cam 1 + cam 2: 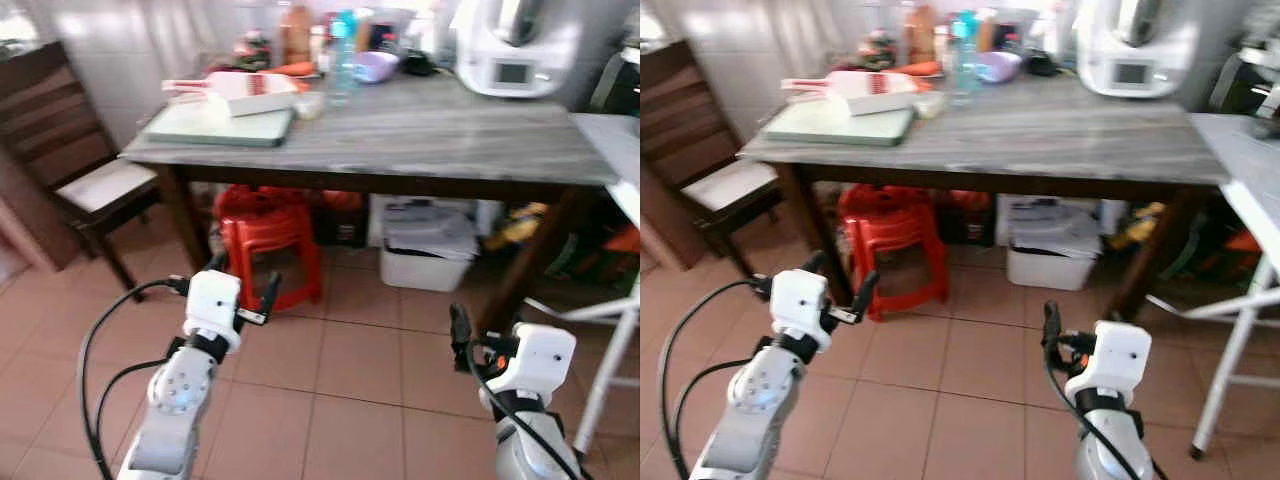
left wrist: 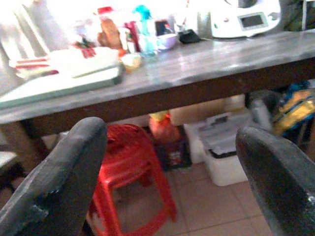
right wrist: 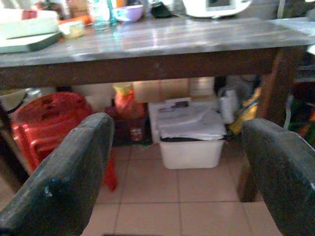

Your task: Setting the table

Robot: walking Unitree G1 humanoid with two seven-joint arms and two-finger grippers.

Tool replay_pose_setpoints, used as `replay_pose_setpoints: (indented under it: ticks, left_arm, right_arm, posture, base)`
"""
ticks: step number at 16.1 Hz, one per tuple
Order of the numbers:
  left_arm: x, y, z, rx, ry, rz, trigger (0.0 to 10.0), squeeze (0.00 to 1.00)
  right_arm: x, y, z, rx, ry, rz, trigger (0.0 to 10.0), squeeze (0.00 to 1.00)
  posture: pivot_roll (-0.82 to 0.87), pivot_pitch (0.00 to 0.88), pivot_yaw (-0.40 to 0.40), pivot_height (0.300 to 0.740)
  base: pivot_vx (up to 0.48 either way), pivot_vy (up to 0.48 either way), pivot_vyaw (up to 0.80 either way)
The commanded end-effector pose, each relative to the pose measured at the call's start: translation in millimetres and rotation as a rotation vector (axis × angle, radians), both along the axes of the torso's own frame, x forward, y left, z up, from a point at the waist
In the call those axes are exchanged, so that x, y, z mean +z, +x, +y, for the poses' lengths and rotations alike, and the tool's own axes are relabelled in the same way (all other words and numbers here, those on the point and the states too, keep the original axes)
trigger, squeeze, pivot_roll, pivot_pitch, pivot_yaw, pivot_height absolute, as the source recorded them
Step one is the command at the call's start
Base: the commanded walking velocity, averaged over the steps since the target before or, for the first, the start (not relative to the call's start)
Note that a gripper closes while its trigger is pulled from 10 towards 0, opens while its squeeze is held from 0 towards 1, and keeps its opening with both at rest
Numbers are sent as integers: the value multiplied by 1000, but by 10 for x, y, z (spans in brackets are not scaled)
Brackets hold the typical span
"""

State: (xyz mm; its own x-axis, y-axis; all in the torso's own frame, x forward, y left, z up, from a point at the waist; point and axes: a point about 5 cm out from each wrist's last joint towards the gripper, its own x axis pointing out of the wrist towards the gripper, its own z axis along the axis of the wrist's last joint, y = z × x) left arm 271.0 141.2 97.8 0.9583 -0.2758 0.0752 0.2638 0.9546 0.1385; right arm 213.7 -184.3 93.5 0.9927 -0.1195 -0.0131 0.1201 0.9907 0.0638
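The tabletop (image 1: 420, 135) stood at twelve o'clock, slightly below and beyond both hands. Its long axis ran nine to three. The table things, a green board (image 1: 215, 125) and a white tray (image 1: 240, 92), lay toward eleven o'clock, nearer the left hand (image 1: 243, 286), which was released and empty. The right hand (image 3: 177, 167) was likewise spread, grasping nothing.

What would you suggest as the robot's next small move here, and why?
Probably a step forward toward the table. Both the left gripper and right gripper hang open and empty, slightly higher than the tabletop and short of its near edge, with tiled floor between. The green cutting board and purple bowl sit on the tabletop, likely beyond reach.
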Motion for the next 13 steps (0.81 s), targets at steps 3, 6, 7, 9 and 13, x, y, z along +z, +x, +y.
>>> replay_pose_setpoints:
  ticks: [3,6,7,9,13]
  left_arm:
    - [-49,43,43,47,-1,31,10000,0]
    - [-92,41,90,62,0,52,10000,0]
    - [-99,48,86,63,-1,56,10000,0]
    - [-99,63,77,59,5,56,10000,0]
    - [-62,130,49,53,2,47,10000,0]
  right_arm:
    - [31,79,-45,15,-7,-4,10000,0]
    - [55,125,-44,27,-22,-12,10000,0]
    - [58,138,-47,28,-24,-13,10000,0]
    - [61,144,-35,31,-27,-14,10000,0]
    - [65,153,-52,19,-26,-14,10000,0]
  posture:
    - [-8,0,12,740]
    - [-11,0,13,740]
    - [-12,0,15,740]
    - [-15,0,19,740]
    - [-23,0,24,740]
  base:
    - [0,0,0]
    - [0,0,0]
    - [0,-289,0]
    - [0,-308,0]
    - [0,-355,0]
